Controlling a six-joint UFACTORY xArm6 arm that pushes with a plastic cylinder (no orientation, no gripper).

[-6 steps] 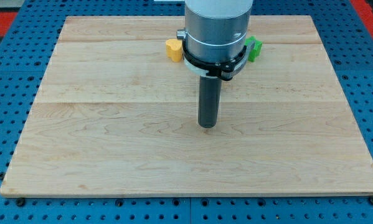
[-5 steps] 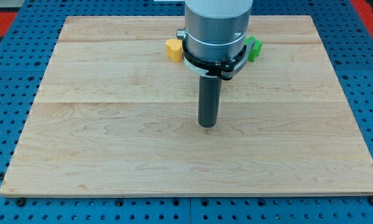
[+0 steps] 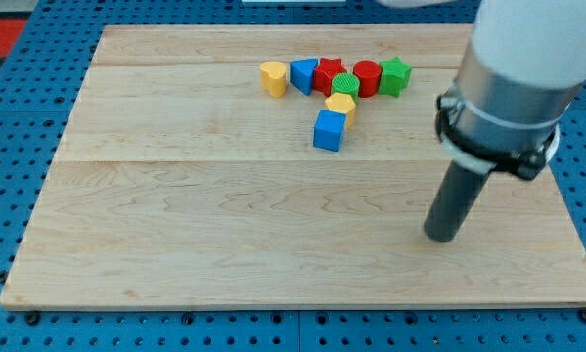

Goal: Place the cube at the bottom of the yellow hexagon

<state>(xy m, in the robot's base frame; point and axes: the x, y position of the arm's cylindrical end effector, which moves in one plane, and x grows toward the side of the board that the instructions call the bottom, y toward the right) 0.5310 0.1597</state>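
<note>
Serving as the end effector, my tip (image 3: 441,238) is resting on the desk (image 3: 175,235) toward the near right; it is a plain dark rod with nothing to open or close, and it is holding and touching nothing. It is standing well apart from every block, off to the right of and nearer than the whole cluster.

Sitting just near of the yellow hexagon (image 3: 340,106) is the blue cube (image 3: 329,130), its far edge touching or almost touching the hexagon's near side, set a little to the left of it. The hexagon itself is lying just near of the green cylinder (image 3: 345,84), which is tucked into the row at the far side of the desk.

That row is running left to right as follows: a yellow block (image 3: 272,77) with a rounded, heart-like outline is standing alone at the left end, then a blue triangular block (image 3: 303,73) just beside it, a red star (image 3: 328,74), the green cylinder, a red cylinder (image 3: 367,76) and a green star (image 3: 394,75) at the right end. The pieces from the blue triangle to the green star are crowding close together, seemingly touching their neighbours.
</note>
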